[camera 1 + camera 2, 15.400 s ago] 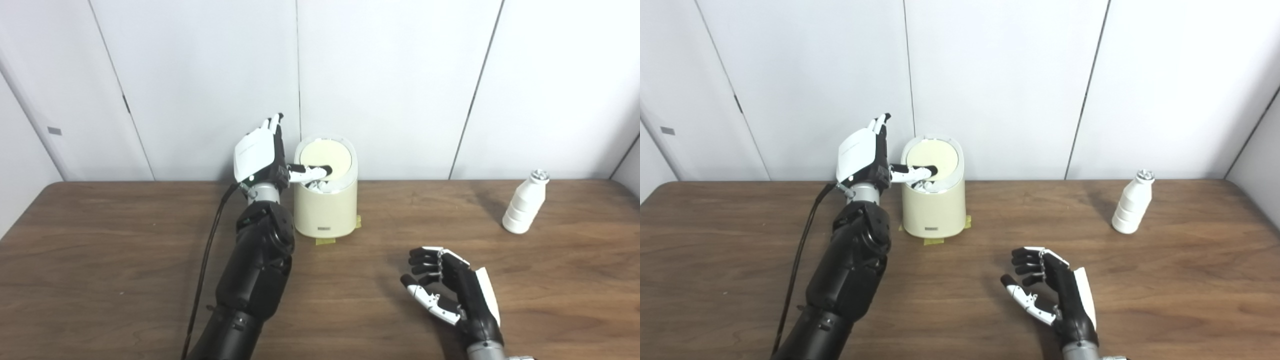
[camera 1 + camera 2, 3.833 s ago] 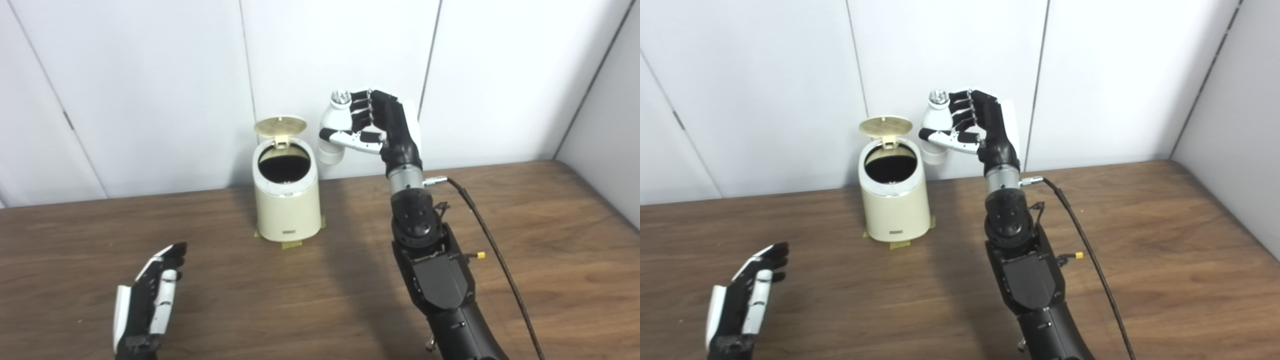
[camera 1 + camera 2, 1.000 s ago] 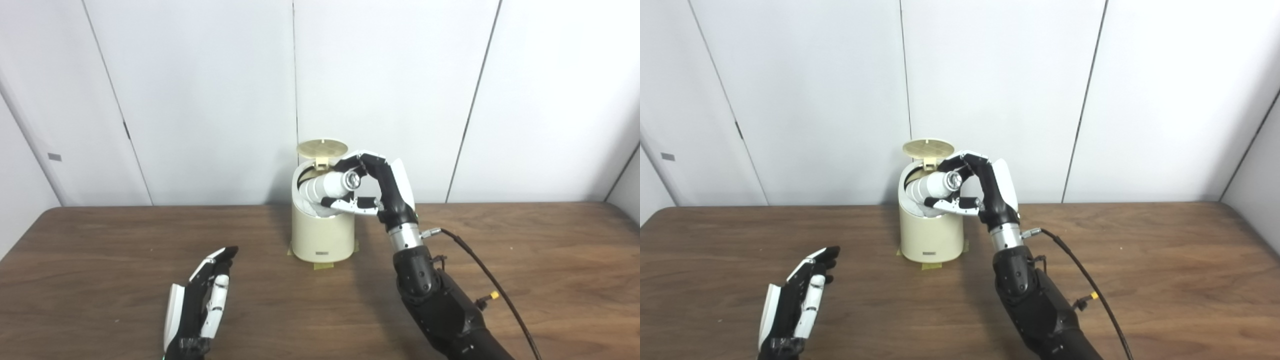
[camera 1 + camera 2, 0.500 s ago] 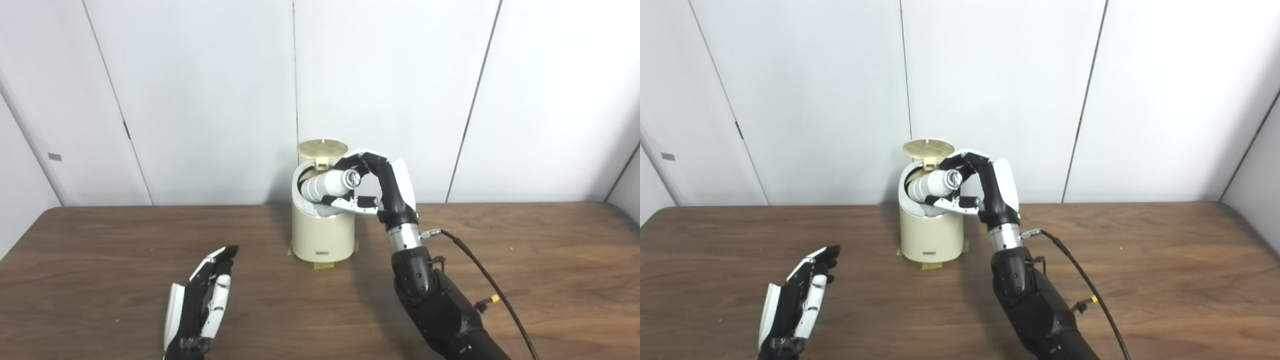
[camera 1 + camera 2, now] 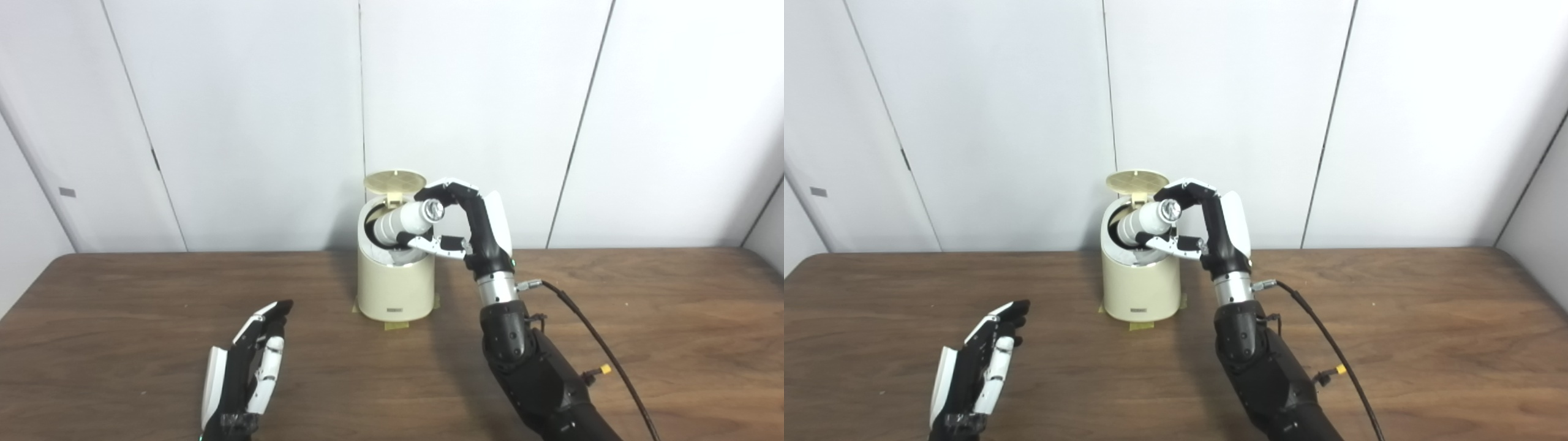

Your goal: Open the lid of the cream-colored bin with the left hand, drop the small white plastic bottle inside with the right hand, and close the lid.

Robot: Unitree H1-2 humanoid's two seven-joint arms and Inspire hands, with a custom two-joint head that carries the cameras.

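The cream-colored bin (image 5: pixel 395 288) stands at the back of the table by the wall, its round lid (image 5: pixel 395 181) tipped up and open. A small white plastic bottle (image 5: pixel 404 222) lies tilted across the bin's mouth, base end down inside and cap end up to the right. My right hand (image 5: pixel 468 223) is shut on the bottle, fingers curled over its cap end and thumb under it. My left hand (image 5: pixel 245 373) is held part open above the table near the front left, well away from the bin, holding nothing.
Yellow tape (image 5: pixel 392 324) marks the bin's foot. A black cable (image 5: pixel 603 355) trails from my right forearm across the wooden table (image 5: pixel 674 318). White wall panels (image 5: pixel 245 122) stand right behind the bin.
In the last second my right hand rose slightly and tilted the bottle steeper, its base sinking deeper into the bin's mouth. The left hand has stayed where it was.
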